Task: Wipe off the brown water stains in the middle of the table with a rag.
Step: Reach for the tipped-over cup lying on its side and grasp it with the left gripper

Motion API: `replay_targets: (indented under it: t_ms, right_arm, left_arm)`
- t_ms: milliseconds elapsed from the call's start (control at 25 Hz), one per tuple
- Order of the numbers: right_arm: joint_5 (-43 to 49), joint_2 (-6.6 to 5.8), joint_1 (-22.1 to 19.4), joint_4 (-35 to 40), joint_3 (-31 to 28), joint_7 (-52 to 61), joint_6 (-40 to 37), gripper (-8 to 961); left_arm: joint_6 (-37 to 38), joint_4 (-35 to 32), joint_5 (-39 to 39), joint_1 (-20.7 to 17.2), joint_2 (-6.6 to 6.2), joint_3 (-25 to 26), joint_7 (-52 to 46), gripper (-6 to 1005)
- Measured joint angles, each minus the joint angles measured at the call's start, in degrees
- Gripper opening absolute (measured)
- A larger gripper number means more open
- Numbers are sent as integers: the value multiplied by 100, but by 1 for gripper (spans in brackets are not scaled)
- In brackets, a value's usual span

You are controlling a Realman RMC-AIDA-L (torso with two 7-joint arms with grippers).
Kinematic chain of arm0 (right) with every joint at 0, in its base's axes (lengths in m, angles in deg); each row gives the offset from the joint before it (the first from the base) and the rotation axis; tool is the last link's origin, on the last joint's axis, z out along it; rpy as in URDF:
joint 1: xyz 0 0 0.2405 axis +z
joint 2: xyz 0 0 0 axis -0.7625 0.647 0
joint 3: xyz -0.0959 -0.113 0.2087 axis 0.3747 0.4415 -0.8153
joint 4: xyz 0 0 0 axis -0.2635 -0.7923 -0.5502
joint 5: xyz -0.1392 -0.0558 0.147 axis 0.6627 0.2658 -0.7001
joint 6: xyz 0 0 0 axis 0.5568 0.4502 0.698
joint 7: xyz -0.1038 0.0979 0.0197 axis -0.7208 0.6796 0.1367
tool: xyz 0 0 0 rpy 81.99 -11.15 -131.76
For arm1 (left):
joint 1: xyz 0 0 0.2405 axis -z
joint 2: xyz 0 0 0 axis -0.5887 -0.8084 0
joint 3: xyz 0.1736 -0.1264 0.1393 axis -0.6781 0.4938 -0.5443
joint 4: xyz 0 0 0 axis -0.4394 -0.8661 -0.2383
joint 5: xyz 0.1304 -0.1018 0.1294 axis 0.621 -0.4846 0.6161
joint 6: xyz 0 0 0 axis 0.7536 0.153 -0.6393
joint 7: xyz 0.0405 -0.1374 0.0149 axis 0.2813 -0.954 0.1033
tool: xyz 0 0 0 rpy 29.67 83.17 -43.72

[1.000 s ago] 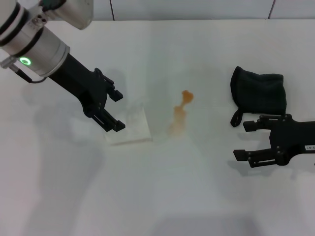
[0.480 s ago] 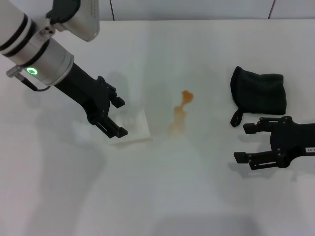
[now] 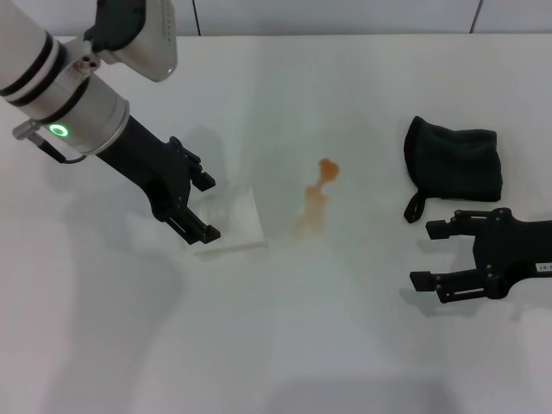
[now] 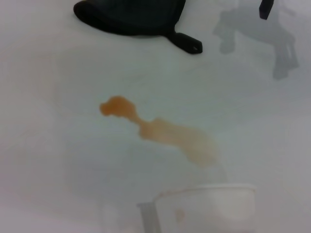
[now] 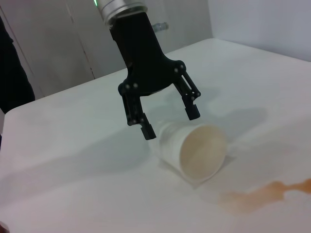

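Orange-brown liquid stain mid white bench, unwiped. Dark green cloth rag far right, untouched. Right tool released, just near of rag. Left tool released, straddling tipped translucent cup. Step: pre-grasp; next, right tool must reach far, grip rag.

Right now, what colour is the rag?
Dark green-black; the rag shows best in the head view.

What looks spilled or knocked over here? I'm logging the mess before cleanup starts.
A translucent white cup lies tipped on its side on the table, and the open left hand sits around its base. Beside its mouth are the brown water stains. The rag lies untouched near the open right hand.
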Motion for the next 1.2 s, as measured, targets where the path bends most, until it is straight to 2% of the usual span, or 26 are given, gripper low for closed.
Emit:
replay_targets:
  t_ms: [1200]
  right_arm:
    - [0,0,30,0,0,3,-18,856]
  left_arm:
    - [-543,-581,185,52,6,0,-11,877]
